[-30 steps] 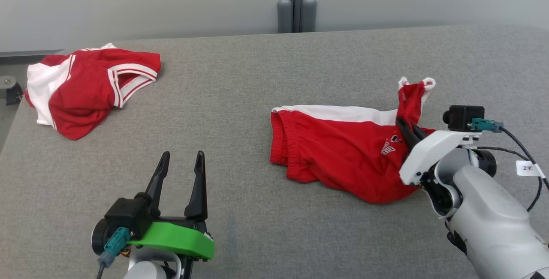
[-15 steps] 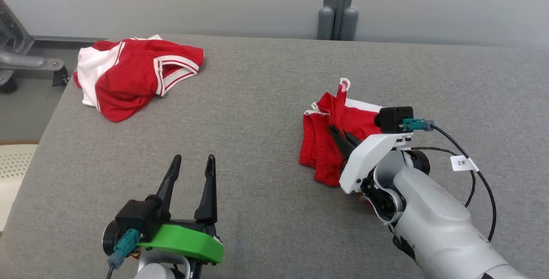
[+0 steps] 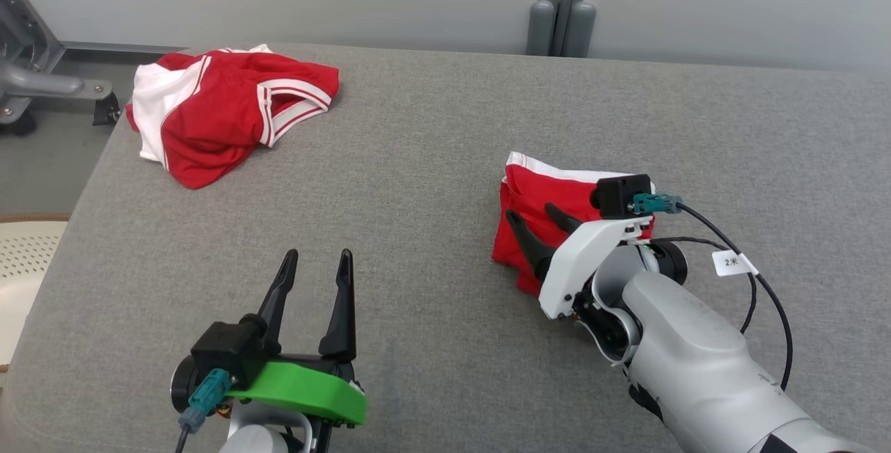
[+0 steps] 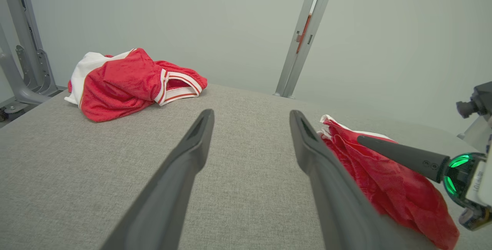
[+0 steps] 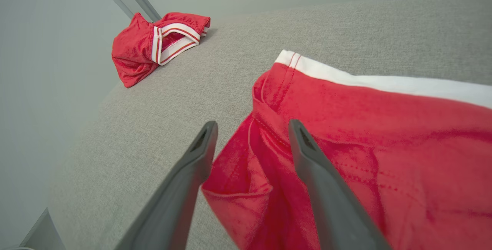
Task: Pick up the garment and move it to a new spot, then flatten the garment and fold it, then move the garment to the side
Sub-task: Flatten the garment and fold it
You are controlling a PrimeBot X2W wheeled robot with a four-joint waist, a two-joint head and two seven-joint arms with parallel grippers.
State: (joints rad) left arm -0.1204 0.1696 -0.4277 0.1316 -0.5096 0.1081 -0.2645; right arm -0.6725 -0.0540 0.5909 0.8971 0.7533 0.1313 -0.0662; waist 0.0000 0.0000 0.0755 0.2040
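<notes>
Crumpled red-and-white jersey (image 3: pixel 223 115) at the far left corner of the grey fabric tabletop (image 3: pixel 418 161), grey post (image 3: pixel 562 4) behind.

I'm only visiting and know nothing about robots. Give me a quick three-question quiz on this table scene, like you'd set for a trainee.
1. True or false: the right pincer is clamped shut on the folded red garment.
2. How many red-and-white garments lie on the grey table?
3. Multiple choice: the left pincer is A) holding cloth, B) open with nothing between its fingers, C) shut tight.

Key
1. False: its fingers stand apart over the garment.
2. Two: the folded one and a crumpled garment at the far left corner.
3. B
</notes>
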